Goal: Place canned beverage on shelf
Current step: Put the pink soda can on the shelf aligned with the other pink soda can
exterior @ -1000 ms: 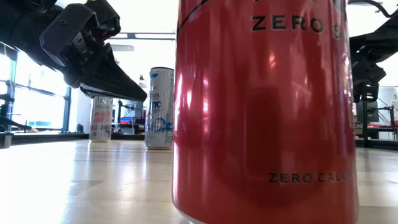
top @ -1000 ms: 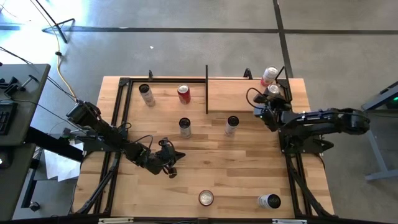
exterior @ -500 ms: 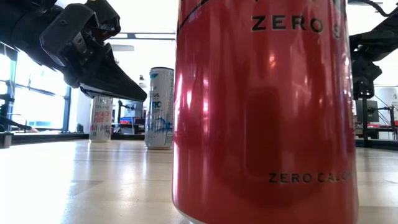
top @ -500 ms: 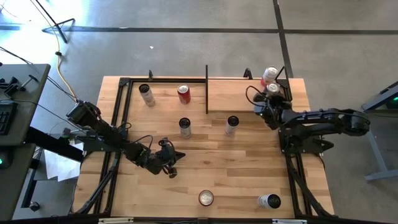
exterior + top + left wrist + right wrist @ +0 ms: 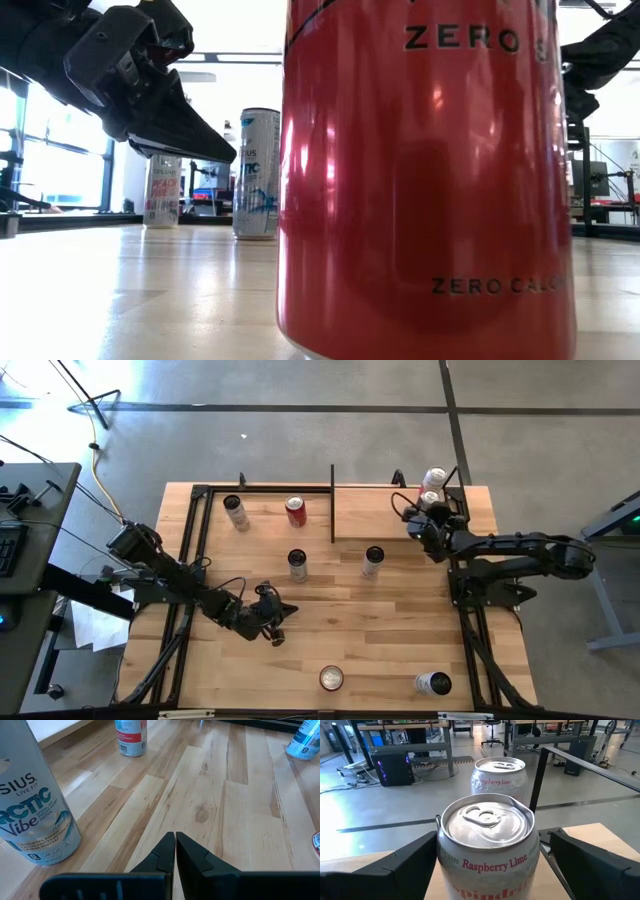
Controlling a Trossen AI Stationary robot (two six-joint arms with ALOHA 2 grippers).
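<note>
Left arm reaches in from the table's left edge. Left gripper (image 5: 274, 622) low over the planks, near centre, fingers pressed together, nothing between them; left wrist view confirms (image 5: 175, 851).

White-and-blue can (image 5: 31, 815) stands upright just beside that gripper in the left wrist view. A red-labelled can (image 5: 131, 737) stands farther off on the planks.

Table (image 5: 330, 630), far left part: grey can (image 5: 236, 512) and red can (image 5: 295, 510) upright near the back rail. Middle: two more cans (image 5: 298, 564) (image 5: 372, 560), upright, apart from each other. Front edge: one can seen end-on (image 5: 331, 679), another standing upright to its right.

Low view: a red can (image 5: 425, 175) fills most of the frame; beyond it a white-and-blue can (image 5: 257, 173) and a smaller pale one (image 5: 163, 190), all upright.

Shelf (image 5: 365, 512): pale platform at the table's back right, black bars round it.

Right gripper (image 5: 430, 517) at the shelf's right end, fingers spread wide on either side of a Raspberry Lime can (image 5: 431, 502), clear gaps on both sides in the right wrist view (image 5: 487, 852). That can stands upright on the shelf's right end. A second Raspberry Lime can (image 5: 499, 779) stands upright just behind it at the back right corner (image 5: 434, 480). Whether the two touch: cannot tell.
</note>
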